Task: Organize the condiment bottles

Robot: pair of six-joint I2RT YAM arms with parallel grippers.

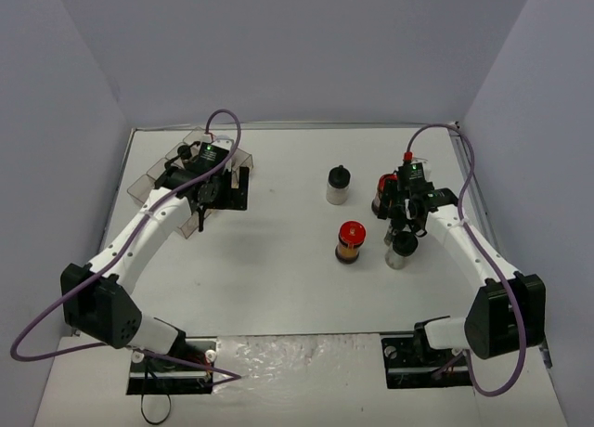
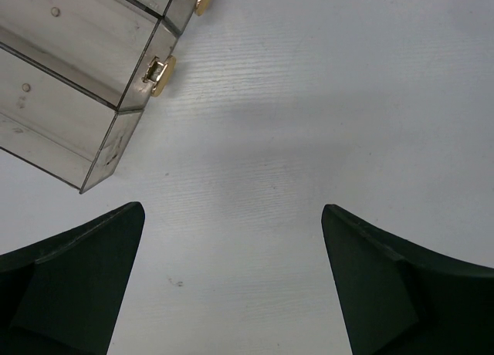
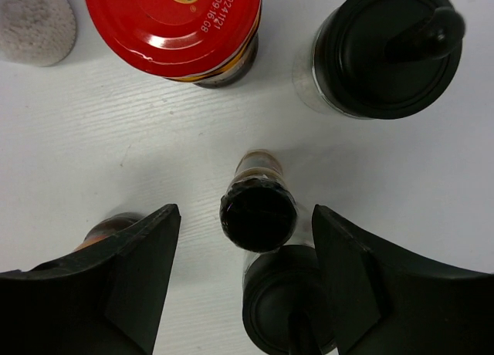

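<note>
In the right wrist view my right gripper (image 3: 245, 210) stands open around a slim black-capped bottle (image 3: 258, 213), with a gap on both sides. A wider black-capped jar (image 3: 284, 312) stands just behind the slim bottle, close to the right finger (image 3: 363, 282). Ahead are a red-lidded jar (image 3: 171, 21), a black-capped jar (image 3: 386, 50) and a clear jar of white grains (image 3: 31, 19). From above, a red-lidded jar (image 1: 350, 241), a black-capped jar with pale contents (image 1: 339, 185) and another black-capped jar (image 1: 401, 251) stand near the right gripper (image 1: 404, 225). My left gripper (image 2: 231, 210) is open over bare table.
A clear plastic compartment tray (image 1: 153, 178) sits at the back left, partly under the left arm. Its corner and gold latches (image 2: 158, 69) show in the left wrist view. A second red-lidded jar (image 1: 383, 191) is half hidden behind the right wrist. Grey walls close in the table.
</note>
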